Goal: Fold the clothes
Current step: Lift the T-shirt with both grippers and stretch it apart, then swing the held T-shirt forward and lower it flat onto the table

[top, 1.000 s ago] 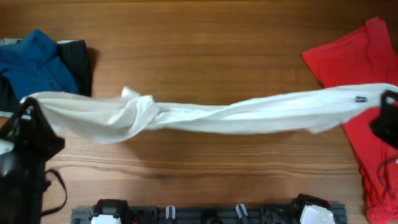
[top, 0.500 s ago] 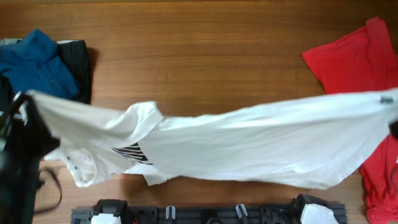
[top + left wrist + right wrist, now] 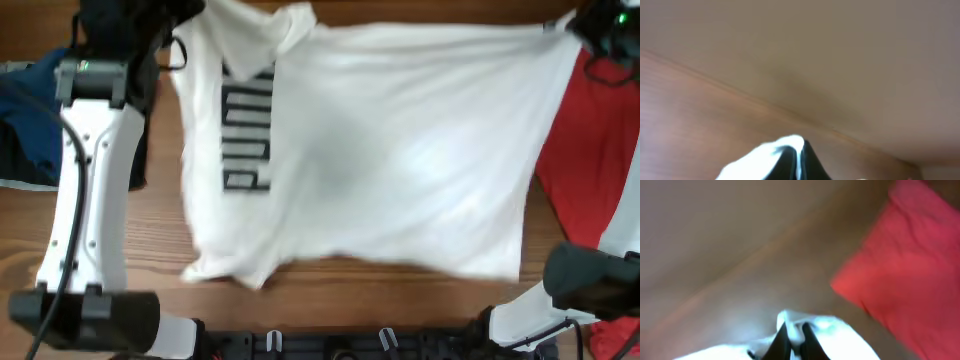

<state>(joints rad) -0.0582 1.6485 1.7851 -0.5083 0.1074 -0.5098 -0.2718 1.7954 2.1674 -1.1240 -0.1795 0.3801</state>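
Note:
The white T-shirt with its black striped print hangs spread wide across the table. It is held along its far edge at both ends. My left gripper is shut on the far-left corner, and the left wrist view shows white cloth pinched between the black fingers. My right gripper is shut on the far-right corner, with a white fold caught between its jaws. The red shirt lies at the right, partly under the white one, and also shows in the right wrist view.
A blue garment and some dark cloth lie at the left, behind my white left arm. My right arm's base stands at the front right. Bare wood shows along the front, ahead of the black rail.
Both arms have swung from the near side toward the table's far edge. The white T-shirt has gone from a twisted band to a spread sheet, print now facing up.

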